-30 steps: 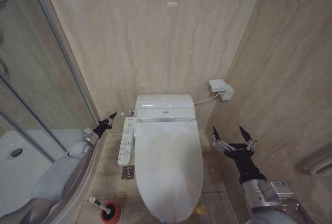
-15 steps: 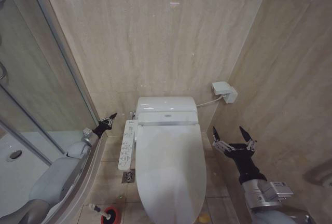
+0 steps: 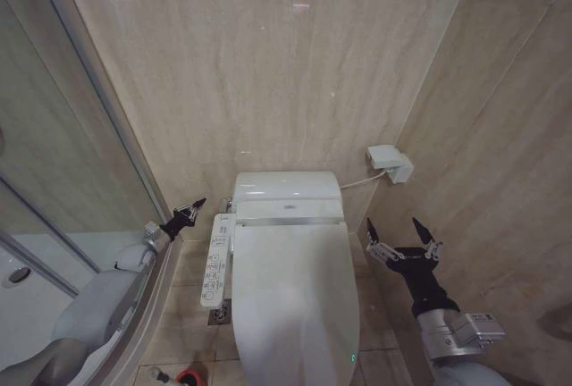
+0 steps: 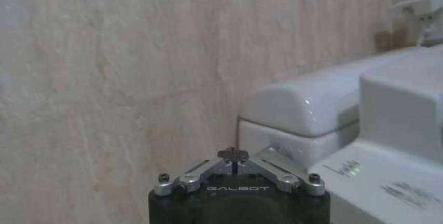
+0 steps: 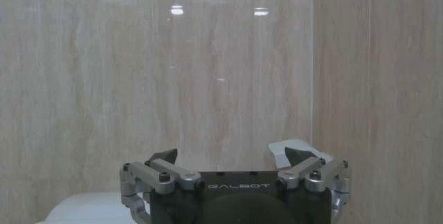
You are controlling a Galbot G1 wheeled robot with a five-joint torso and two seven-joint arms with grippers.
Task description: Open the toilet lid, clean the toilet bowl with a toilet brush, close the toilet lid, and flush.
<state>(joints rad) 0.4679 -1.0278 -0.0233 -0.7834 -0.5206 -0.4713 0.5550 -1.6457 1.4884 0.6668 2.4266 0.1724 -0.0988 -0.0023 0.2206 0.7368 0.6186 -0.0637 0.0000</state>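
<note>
Head view: left gripper [image 3: 196, 206], fingers pressed together, is held left of the toilet lid [image 3: 290, 288]. The lid is found down; toilet brush [image 3: 170, 376] is seen untouched at its left front. Right gripper [image 3: 401, 236], fingers spread, is held right. No step is judged done.

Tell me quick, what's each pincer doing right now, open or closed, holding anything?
Left pincer: closed, holding nothing, beside the toilet's control panel.
Right pincer: open, empty, right of the toilet lid.
</note>
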